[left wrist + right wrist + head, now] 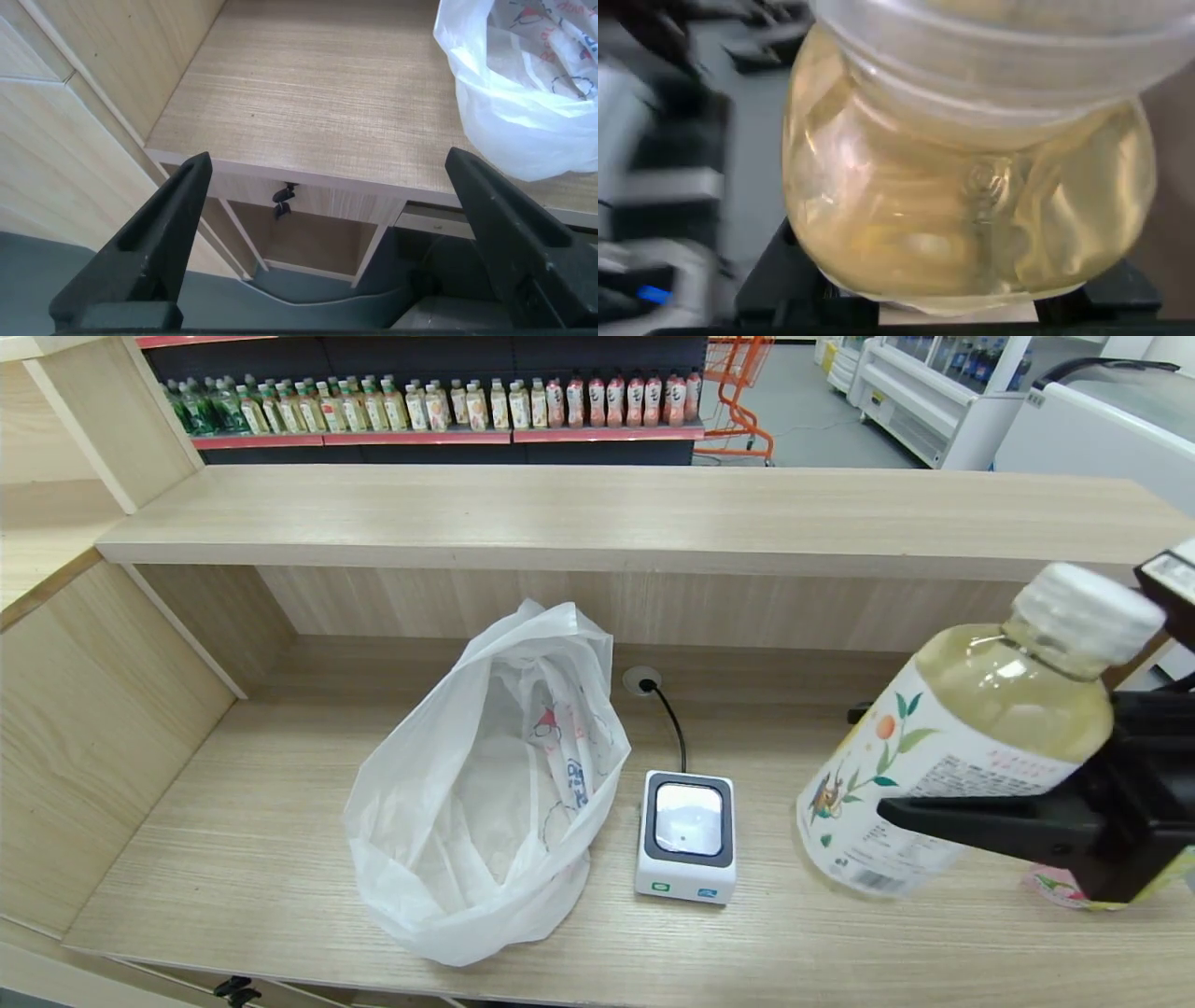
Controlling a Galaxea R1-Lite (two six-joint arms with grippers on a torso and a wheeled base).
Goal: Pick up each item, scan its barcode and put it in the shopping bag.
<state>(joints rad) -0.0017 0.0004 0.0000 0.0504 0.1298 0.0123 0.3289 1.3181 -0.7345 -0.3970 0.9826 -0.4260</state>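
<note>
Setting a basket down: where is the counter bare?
Bare counter lies between the left wall panel and the shopping bag, and behind the scanner, right of its cable. The right is crowded: the right gripper holds the bottle there.

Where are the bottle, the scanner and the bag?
bottle (934,765): head view, on its printed label.
scanner (688,819): head view, on its glass window.
bag (401,821): head view, on its left wall.
</note>
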